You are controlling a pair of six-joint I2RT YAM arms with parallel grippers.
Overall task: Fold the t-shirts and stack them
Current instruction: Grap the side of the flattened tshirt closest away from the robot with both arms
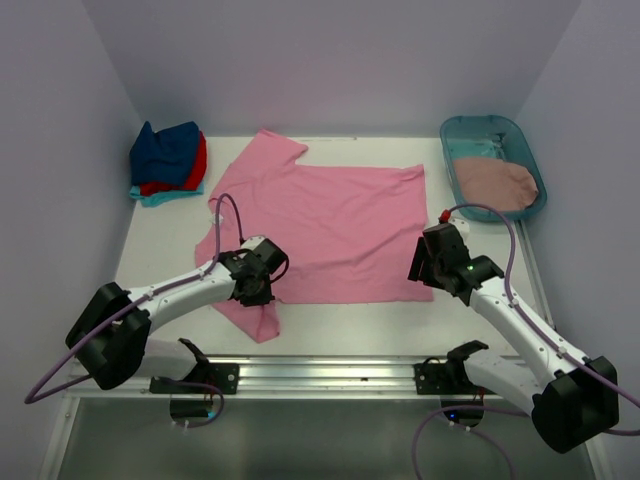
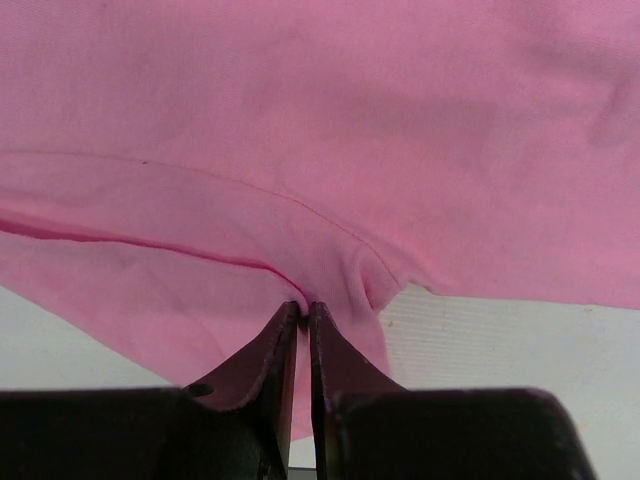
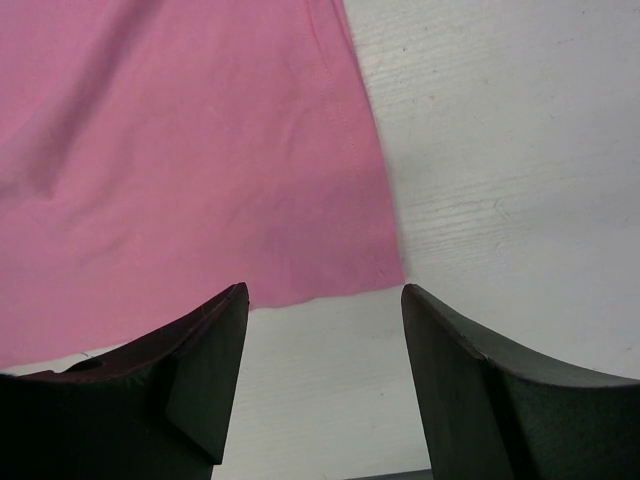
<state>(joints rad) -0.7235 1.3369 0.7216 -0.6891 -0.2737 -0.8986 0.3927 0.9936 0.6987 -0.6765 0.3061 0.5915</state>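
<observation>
Pink t-shirt [image 1: 330,225] lies spread at centre; your left gripper [image 2: 304,306] pinches a fold at 7 o'clock, the nipped cloth visible between its tips. Your right gripper [image 3: 322,292] gapes empty over the 4 o'clock hem corner.

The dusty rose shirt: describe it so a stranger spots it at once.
At the far right corner of the table sits a teal tub. The dusty rose shirt lies bunched inside it. Unlike the bright pink shirt spread mid-table, it is duller and the only one in a container.
</observation>
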